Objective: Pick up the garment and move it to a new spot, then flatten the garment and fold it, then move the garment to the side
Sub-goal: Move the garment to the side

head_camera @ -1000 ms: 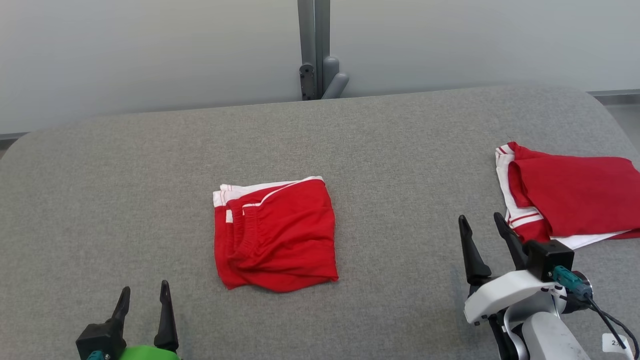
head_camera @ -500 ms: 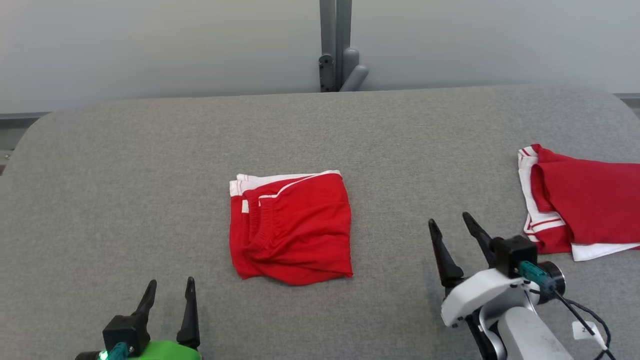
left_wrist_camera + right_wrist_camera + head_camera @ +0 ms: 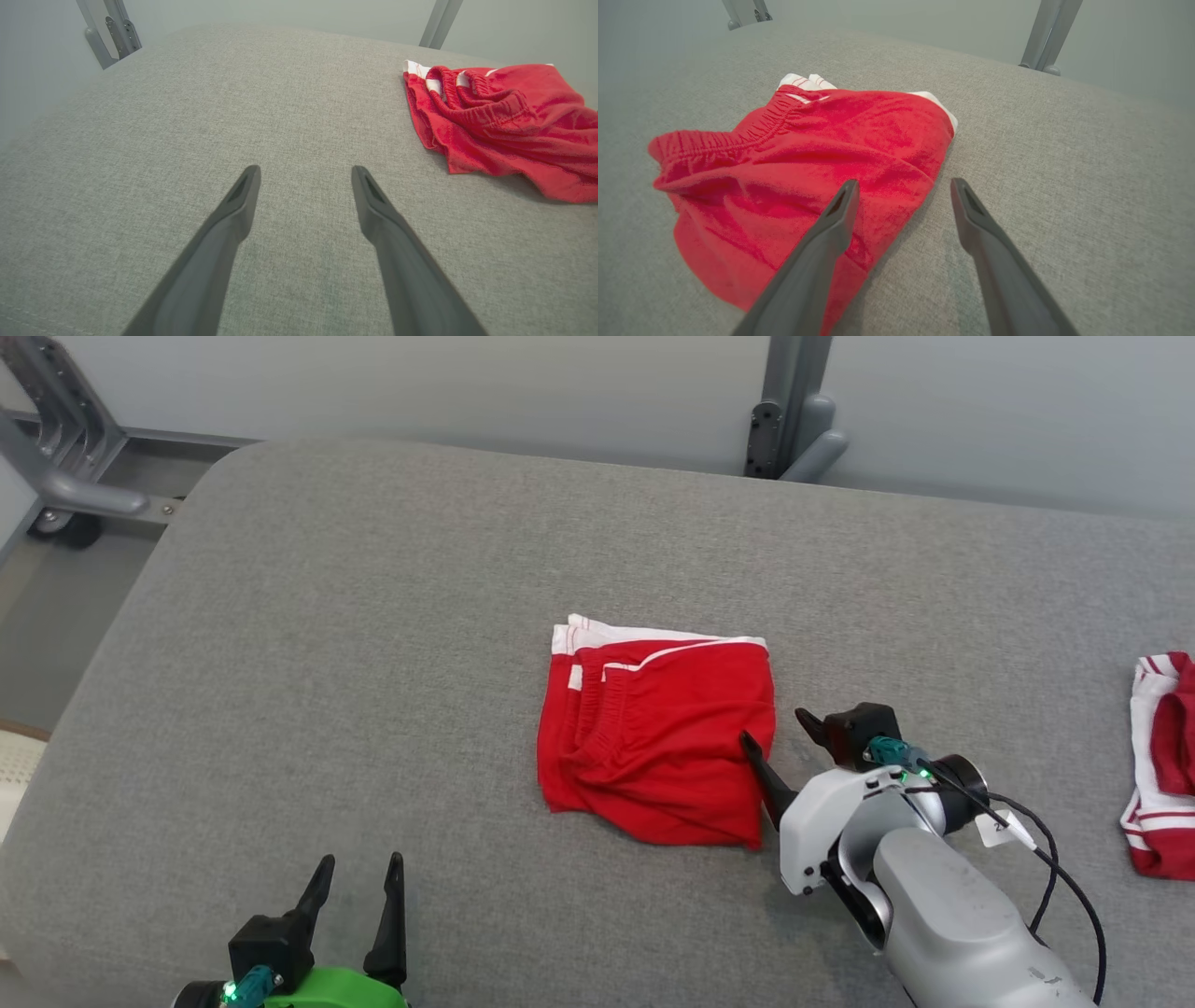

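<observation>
Two red bits of clothing on a grey worktop (image 3: pixel 373 616), padded-looking, with a coarse woven cover and rounded corners. The garment (image 3: pixel 653 747) sits about mid-worktop: soft red knit folded into a rough, wrinkly square, with a gathered elastic waistband and white striped trim along the far edge. A second red-and-white piece (image 3: pixel 1162 775) lies well apart at the right edge. The right claw (image 3: pixel 773 726) is spread wide at the garment's right edge, one dark finger over the cloth, the other over bare worktop, gripping nothing. The left claw (image 3: pixel 361 861) is wide too, empty, near the front. Behind are a pale grey wall (image 3: pixel 467 383) and a metal post (image 3: pixel 782 401)
</observation>
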